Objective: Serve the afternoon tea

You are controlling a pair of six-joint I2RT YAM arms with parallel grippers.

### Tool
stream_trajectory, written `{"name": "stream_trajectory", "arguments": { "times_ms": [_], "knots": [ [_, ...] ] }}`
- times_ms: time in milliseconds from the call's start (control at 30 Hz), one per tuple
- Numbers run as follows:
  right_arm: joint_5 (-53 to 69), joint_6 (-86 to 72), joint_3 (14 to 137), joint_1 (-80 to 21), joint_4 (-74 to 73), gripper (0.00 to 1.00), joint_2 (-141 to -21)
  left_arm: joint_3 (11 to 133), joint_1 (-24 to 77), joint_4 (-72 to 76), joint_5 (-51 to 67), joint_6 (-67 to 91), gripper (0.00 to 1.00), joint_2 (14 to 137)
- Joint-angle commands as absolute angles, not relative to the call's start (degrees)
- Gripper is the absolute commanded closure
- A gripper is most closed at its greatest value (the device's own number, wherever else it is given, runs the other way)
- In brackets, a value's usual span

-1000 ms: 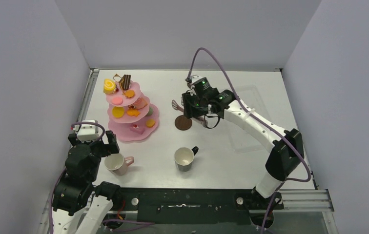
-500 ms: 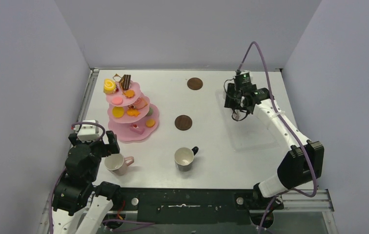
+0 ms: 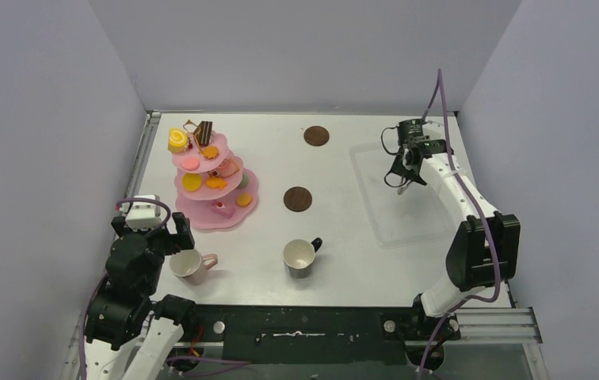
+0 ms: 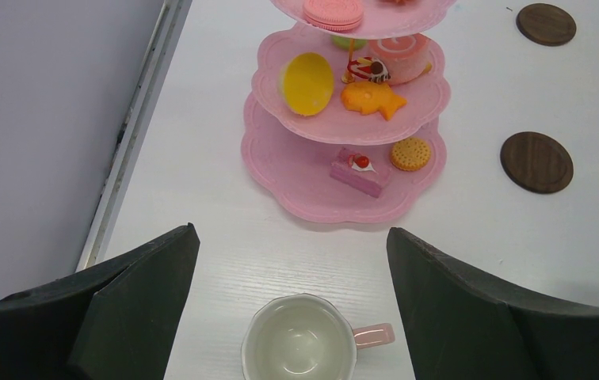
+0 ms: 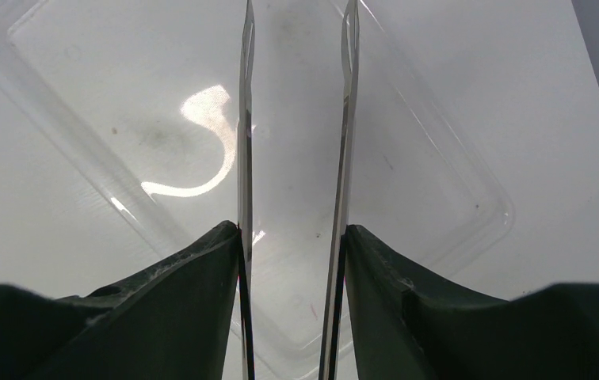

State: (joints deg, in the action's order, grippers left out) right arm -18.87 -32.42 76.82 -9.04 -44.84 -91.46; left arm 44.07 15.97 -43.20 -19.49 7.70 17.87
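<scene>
Holding tongs (image 5: 245,119) above tray (image 3: 407,226), likely for set-down: right tool (image 5: 292,233) clamped on both blades | left tool (image 4: 292,231) spread wide, idle well above the bench | black mug (image 3: 300,258), 2 coasters (image 3: 297,199), stand (image 4: 296,190) on bench; mugs off coasters.

Left claw (image 4: 290,231) at lower left gapes wide; right arm (image 3: 455,186) extends to upper right, right claw (image 5: 292,229) clamping metal tongs (image 5: 349,119)

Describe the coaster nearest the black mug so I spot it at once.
Start at the pink stand on the left. Right of its bottom tier lies a brown coaster, directly beyond the black mug. The other coaster sits much farther back.
</scene>
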Motion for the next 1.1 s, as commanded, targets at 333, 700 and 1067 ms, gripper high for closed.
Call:
{"name": "stream_trajectory", "arguments": {
  "times_ms": [333,700,1067],
  "knots": [
    [-32.7,-35.7,79.7,-8.4,-35.1,0.52,-95.2,44.5,16.0,-39.9,-18.9,7.3,0.12,17.7],
    [-36.1,-36.1,79.5,-7.6,-29.1,0.49,-102.7,44.3,16.0,-39.9,-19.2,7.3,0.12,17.6],
    [-36.5,-36.0,77.9,-8.0,-27.6,0.36,-111.5,44.4,16.0,-40.0,-19.5,7.3,0.12,17.8]
  ]
}}
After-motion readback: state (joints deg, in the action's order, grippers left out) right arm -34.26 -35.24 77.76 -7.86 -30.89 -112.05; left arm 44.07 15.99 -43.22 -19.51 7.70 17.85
